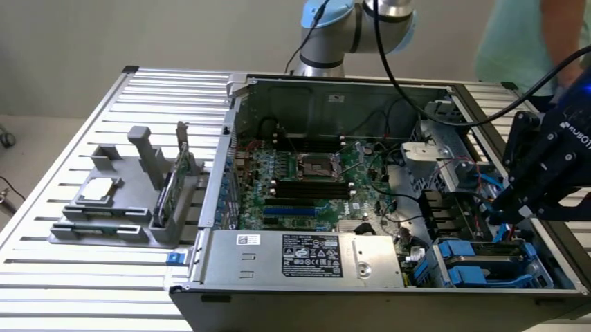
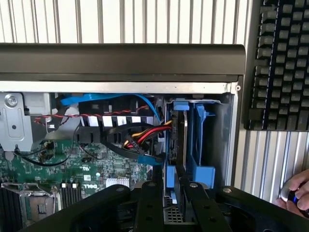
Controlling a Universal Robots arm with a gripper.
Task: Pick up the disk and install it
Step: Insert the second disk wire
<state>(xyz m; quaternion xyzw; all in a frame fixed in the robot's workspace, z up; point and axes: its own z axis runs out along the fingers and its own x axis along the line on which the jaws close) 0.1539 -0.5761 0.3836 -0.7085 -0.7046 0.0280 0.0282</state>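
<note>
On the slatted metal counter [image 1: 55, 173], toward its left edge in the exterior view, a grey parts stand [image 1: 120, 207] holds a small square silver chip [image 1: 99, 189] and an upright green circuit card [image 1: 176, 183], kept sorted and within the arm's reach. The open black computer case [image 1: 369, 207] lies on its side so the motherboard faces up; its silver power supply [image 1: 305, 257] carries a label too small to read, while "DELL" is printed on the board in the wrist view. At the case's right corner, the black gripper [image 1: 513, 214], marked "ROBOTIQ", is poised, partly open, above the silver-grey disk in its blue plastic bracket [image 2: 186, 145], held edge-down in the blue drive bay.
</note>
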